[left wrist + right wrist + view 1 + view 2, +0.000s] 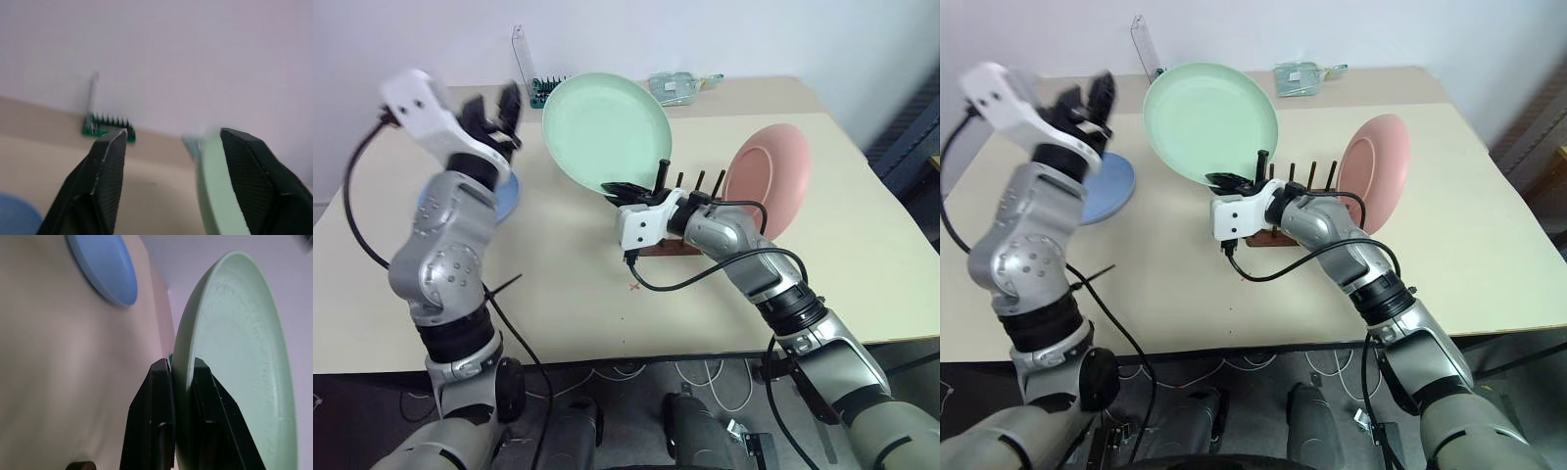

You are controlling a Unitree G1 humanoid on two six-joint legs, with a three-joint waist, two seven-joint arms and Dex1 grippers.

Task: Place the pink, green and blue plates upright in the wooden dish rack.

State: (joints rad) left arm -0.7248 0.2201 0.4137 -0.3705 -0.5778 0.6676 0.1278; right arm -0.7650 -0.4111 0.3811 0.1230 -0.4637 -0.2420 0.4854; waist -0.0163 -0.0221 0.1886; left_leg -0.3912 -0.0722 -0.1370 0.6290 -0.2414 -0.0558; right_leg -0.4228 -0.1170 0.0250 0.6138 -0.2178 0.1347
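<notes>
Right end effector [182, 382] pinching green plate [607, 127] rim, upright at rack's [680, 211] ten o'clock. Left end effector [171, 166] spread, empty. Lower between pegs, probably nearest pair; steady before release.

The green plate [607, 125] and pink plate [769, 176] block the rack [680, 211]; open table [558, 284] lies in front.
</notes>
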